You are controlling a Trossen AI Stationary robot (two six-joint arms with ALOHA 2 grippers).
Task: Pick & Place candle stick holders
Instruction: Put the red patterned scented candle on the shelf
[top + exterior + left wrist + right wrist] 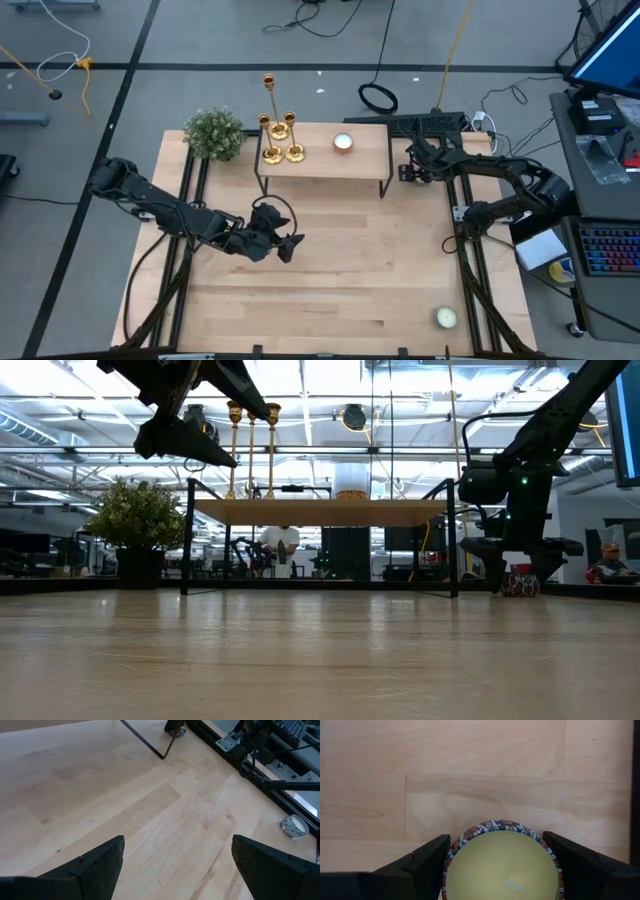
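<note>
Three gold candle stick holders (282,140) stand upright on their round bases at the left end of a small raised wooden shelf (320,165); their stems (250,455) also show in the low view. My left gripper (290,245) hangs open in the air over the table's middle, in front of the shelf, with nothing between its fingers (100,865). My right gripper (408,172) is low by the shelf's right end. It points steeply down over a pale-green candle (501,865) in a patterned tin, one finger on each side. My right gripper comes from above, slanting down, with a finger (427,860) close beside each side of the tin's round wall (455,847). I cannot tell whether the fingers touch it. The candle sits upright on the table.
A bushy green plant (214,133) stands at the shelf's left. A white candle (343,142) sits on the shelf's right half. Another candle in a tin (446,318) rests near the table's front right corner. Bare wood lies across the table's middle and front.
</note>
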